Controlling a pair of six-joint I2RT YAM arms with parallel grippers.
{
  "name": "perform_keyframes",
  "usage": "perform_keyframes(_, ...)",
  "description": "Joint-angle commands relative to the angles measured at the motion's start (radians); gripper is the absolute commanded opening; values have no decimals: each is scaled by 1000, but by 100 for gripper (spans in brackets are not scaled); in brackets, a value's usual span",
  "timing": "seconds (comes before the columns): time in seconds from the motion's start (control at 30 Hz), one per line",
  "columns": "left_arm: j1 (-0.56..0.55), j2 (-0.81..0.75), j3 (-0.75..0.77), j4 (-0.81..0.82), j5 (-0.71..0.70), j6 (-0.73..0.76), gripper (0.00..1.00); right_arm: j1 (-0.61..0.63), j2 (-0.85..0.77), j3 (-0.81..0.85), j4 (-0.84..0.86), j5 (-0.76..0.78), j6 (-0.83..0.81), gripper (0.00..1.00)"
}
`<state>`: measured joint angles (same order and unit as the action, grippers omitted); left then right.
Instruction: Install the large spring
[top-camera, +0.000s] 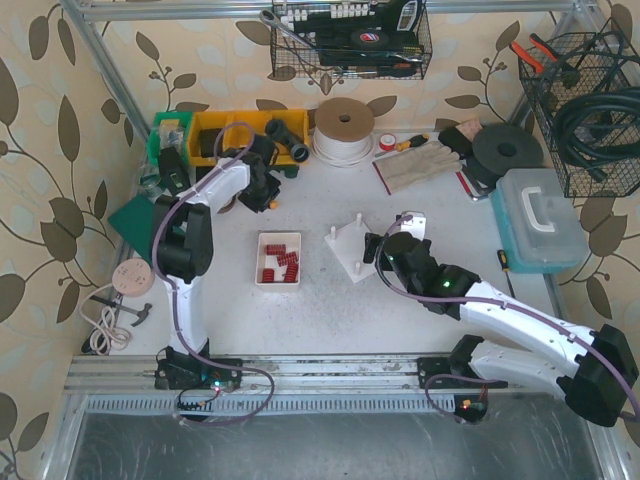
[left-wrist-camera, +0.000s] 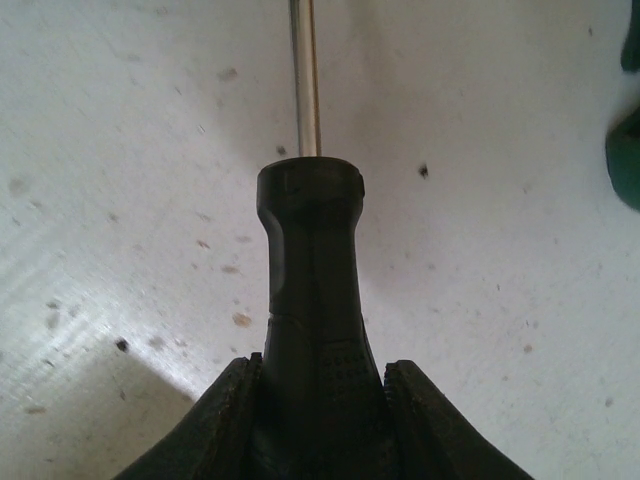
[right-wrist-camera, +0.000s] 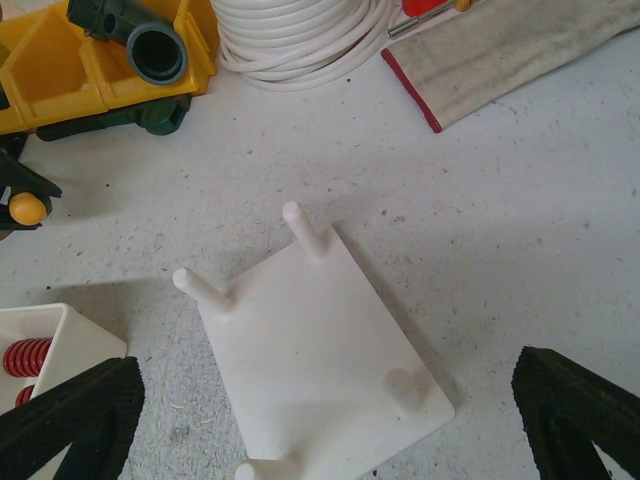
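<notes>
While the left gripper (left-wrist-camera: 322, 378) is clamping a black tool handle (left-wrist-camera: 312, 260) well left of the peg plate (right-wrist-camera: 315, 340), the red springs (top-camera: 281, 264) are lying in a tray (top-camera: 262, 240) just left of it. The right gripper (right-wrist-camera: 325, 405) is hovering above the plate, spread wide and empty.

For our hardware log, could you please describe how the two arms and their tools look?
Left arm and right arm share white shells with black joints; a greyish-purple cable runs along each. A green light glows on the right forearm. Left tool and right tool have matte black fingers.
</notes>
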<state>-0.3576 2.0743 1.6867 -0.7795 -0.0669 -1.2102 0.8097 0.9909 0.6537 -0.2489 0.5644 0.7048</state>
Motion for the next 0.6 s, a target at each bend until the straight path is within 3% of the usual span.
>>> perform_keyframes(0.0, -42, 12, 4, 32, 52, -40, 0, 6, 5, 20, 12, -3, -15, 99)
perform_keyframes(0.57, -57, 189, 186, -9, 78, -16, 0, 6, -5, 14, 20, -16, -27, 99)
